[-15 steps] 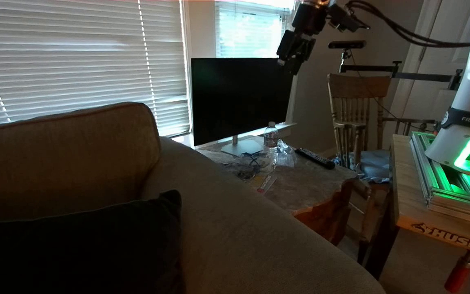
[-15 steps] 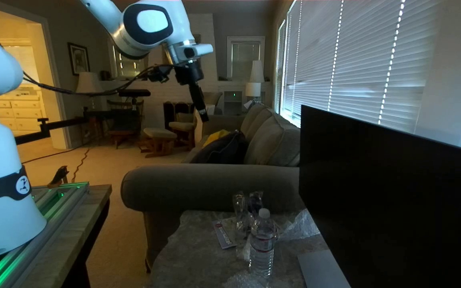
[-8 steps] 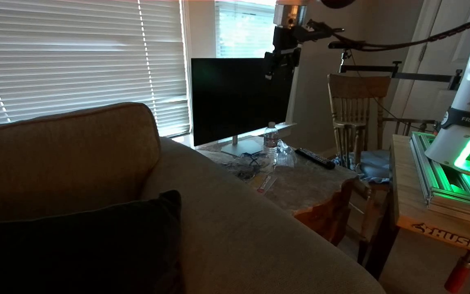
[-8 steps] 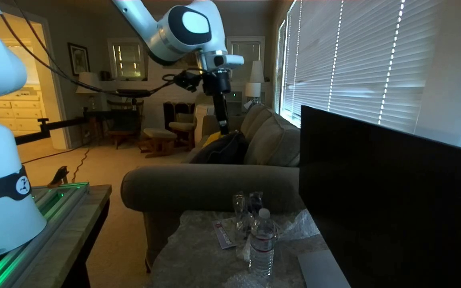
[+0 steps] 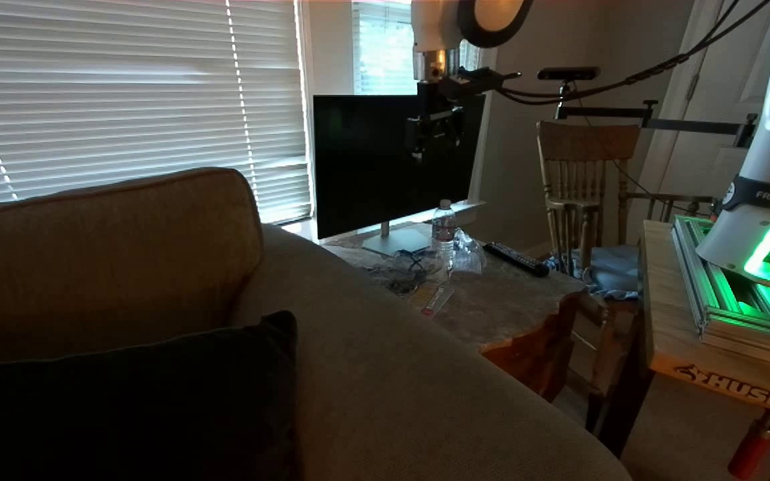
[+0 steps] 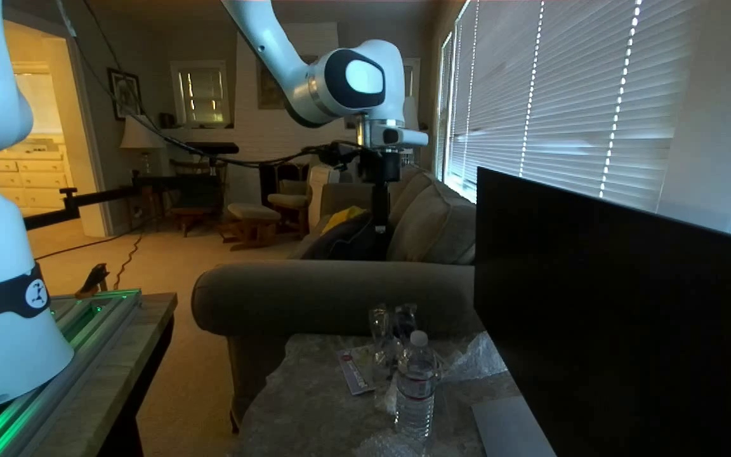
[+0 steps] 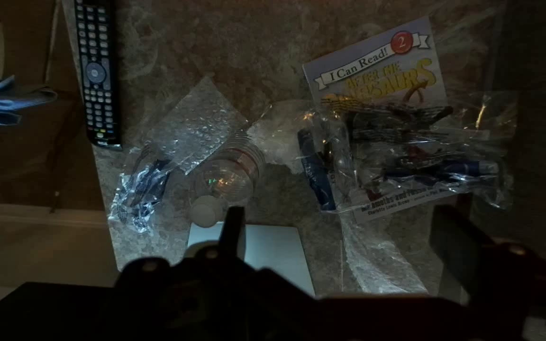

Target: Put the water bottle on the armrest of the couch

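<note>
– Standing upright on its base, the clear plastic water bottle with the white cap (image 6: 415,393) is on the mottled brown-grey desk (image 6: 302,409), not yet picked up.

– What crowds it?

– Crumpled clear bubble wrap (image 7: 202,125) lies against it or just beside; I can't tell which. Farther out come a long black remote control with many buttons (image 7: 96,71) and a thin paperback with a lilac top (image 7: 368,59), partly under shiny clear plastic packets (image 7: 424,170).

– And the hand?

– The black two-fingered hand (image 7: 341,229) hangs above the desk, fingers spread and pointing down, gripping nothing. My guess is it's angled so to straddle the bottle from overhead.

– Lined up?

– Not by my reading. In the wrist view the bottle sits in line with one finger rather than the gap, so a sideways shift should precede any descent. The wide black flat monitor (image 6: 594,304) stands near, which probably limits the room.

– Then where?

– Over to the padded grey-brown fabric armrest (image 6: 334,292) of the couch (image 6: 441,228), just beside the desk. Its top is rounded, so I'd expect the bottle to tip unless released slowly.
</note>
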